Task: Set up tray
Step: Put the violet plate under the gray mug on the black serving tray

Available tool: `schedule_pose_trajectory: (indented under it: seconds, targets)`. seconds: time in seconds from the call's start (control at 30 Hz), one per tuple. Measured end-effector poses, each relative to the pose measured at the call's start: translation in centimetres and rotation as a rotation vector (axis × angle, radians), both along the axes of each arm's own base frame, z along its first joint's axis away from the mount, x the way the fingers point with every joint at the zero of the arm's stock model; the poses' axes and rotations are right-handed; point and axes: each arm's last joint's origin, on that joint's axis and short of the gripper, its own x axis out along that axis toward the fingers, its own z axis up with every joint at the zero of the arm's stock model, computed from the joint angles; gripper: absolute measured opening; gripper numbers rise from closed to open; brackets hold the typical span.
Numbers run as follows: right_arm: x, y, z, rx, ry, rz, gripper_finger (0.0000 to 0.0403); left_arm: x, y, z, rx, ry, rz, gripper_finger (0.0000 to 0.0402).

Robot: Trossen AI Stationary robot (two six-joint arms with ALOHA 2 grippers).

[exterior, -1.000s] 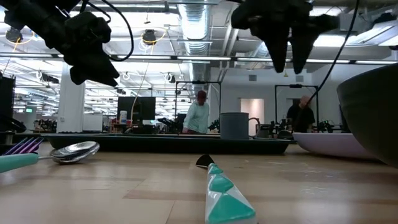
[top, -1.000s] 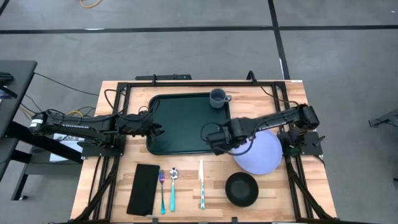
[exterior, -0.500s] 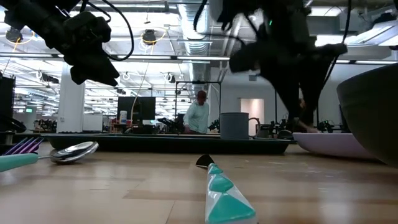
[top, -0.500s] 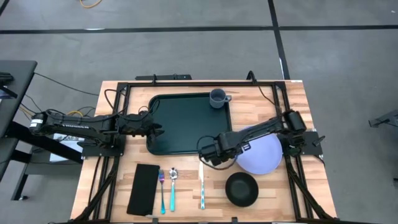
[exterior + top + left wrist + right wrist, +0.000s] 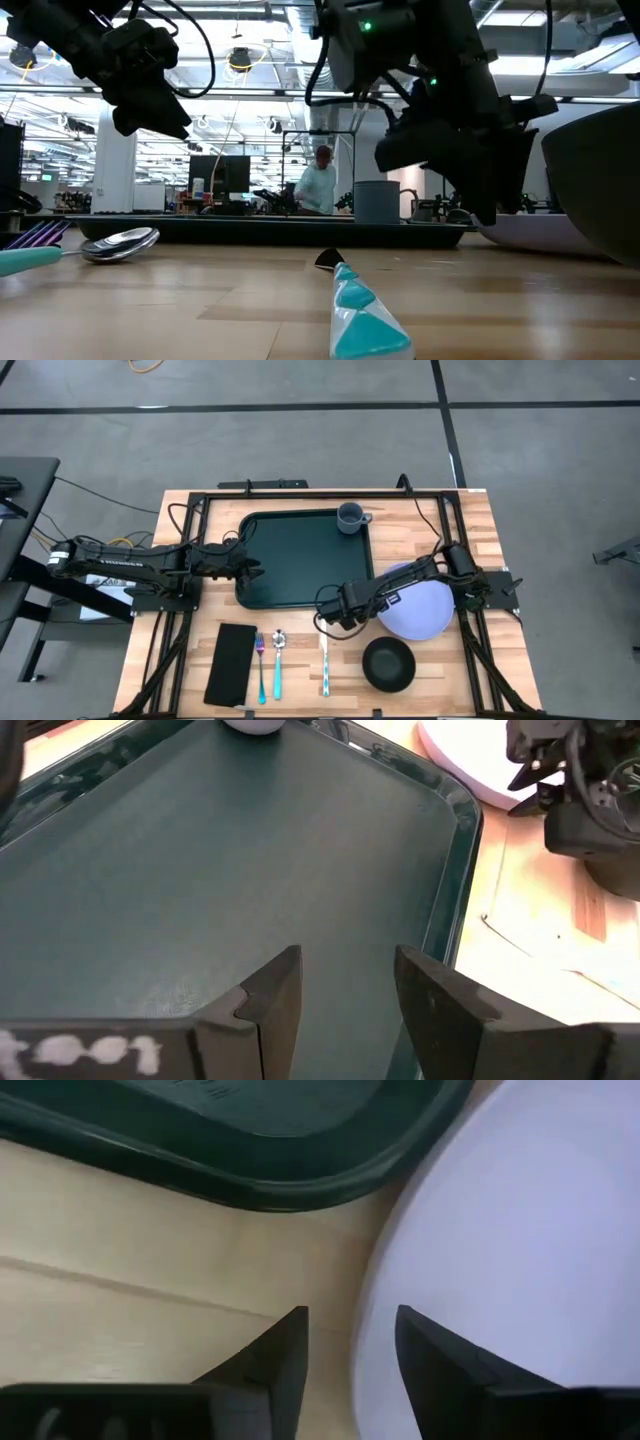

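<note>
— Tray position?
— The dark green tray point(image 5: 295, 560) lies flat on the wooden table point(image 5: 470, 530), in the far half, with a grey cup point(image 5: 350, 517) standing in its far right corner.
— Where is the right gripper?
— The right gripper point(image 5: 328, 610) is low over the table at the tray's near right corner, beside the lavender plate point(image 5: 420, 610). Its fingers point(image 5: 285, 1345) are apart, straddling the plate's rim and clamped on nothing.
— And the left?
— The left gripper point(image 5: 250, 565) hovers at the tray's left edge, fingers point(image 5: 275, 995) apart and empty.
— Anything else?
— A black napkin point(image 5: 231, 662), fork point(image 5: 260, 665), spoon point(image 5: 279, 658), knife point(image 5: 324, 655) and black bowl point(image 5: 388, 663) sit along the near edge.
</note>
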Motion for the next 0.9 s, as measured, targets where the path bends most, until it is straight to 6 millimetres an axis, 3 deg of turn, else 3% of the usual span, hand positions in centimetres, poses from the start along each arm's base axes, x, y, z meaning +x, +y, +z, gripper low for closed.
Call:
schedule_pose_trajectory:
  seconds: [0.47,0.6,0.73,0.9]
  targets:
    - [-1.1,-0.1,-1.9,0.027,0.049,-0.033,0.0011,0.0,0.0,0.0,0.000,0.000,0.000,0.0149]
    - [-1.1,-0.1,-1.9,0.018,0.045,-0.053,0.0010,0.0,0.0,0.0,0.000,0.000,0.000,0.0149]
    - [-1.2,-0.2,-1.1,-0.014,0.009,-0.079,0.0005,0.0,0.0,0.0,0.009,0.002,-0.006,0.0149]
    - [-1.9,-0.6,1.7,-0.076,-0.056,-0.126,0.0005,0.0,0.0,0.0,0.035,0.008,-0.024,0.0149]
